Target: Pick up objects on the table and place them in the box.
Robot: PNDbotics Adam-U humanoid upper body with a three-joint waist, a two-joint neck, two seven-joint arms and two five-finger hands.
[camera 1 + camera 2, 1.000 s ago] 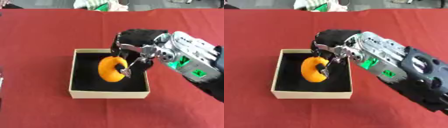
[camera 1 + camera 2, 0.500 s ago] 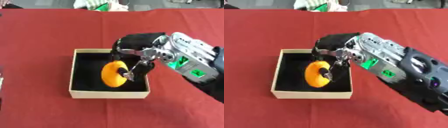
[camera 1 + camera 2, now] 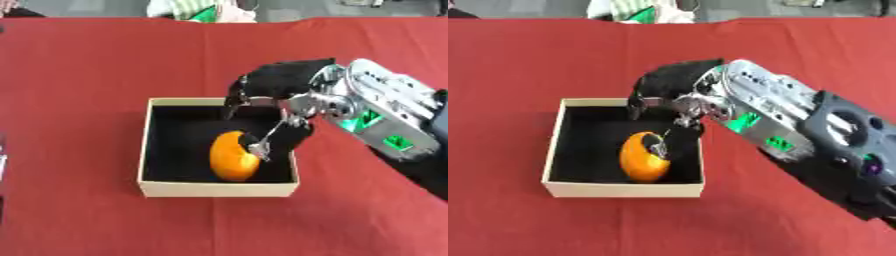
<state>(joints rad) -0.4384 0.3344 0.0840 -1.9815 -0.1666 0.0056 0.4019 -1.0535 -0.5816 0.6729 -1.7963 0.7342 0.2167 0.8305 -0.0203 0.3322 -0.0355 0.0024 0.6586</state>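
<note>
1. One hand is in my views, the right hand (image 3: 278, 90); its arm comes in from the right side and reaches over the far right corner of the box (image 3: 163, 189).
2. I see the fingers of this hand curled downward into the box, and one fingertip (image 3: 259, 148) touches the right side of the orange object (image 3: 231, 156). The thumb side is hidden by the palm, so I cannot tell if the object is really pinched or only touched from one side.
3. I see the orange object just below the hand, inside the box, in the near right part of the black interior. It stands a bit tilted, and its lower end seems to reach the box floor near the front wall, but I cannot say this for sure.
4. The box is a cream cardboard one with a black lining, open at the top. It lies under and to the left of the hand, on the red tablecloth (image 3: 79, 70).
5. Behind the hand, the silver and black forearm (image 3: 772, 120) shows green lights on its side.
6. Beyond the hand, at the far edge of the table, I see something white and green (image 3: 197, 10), too unclear for me to name.
7. I do not see the left hand in either view.
</note>
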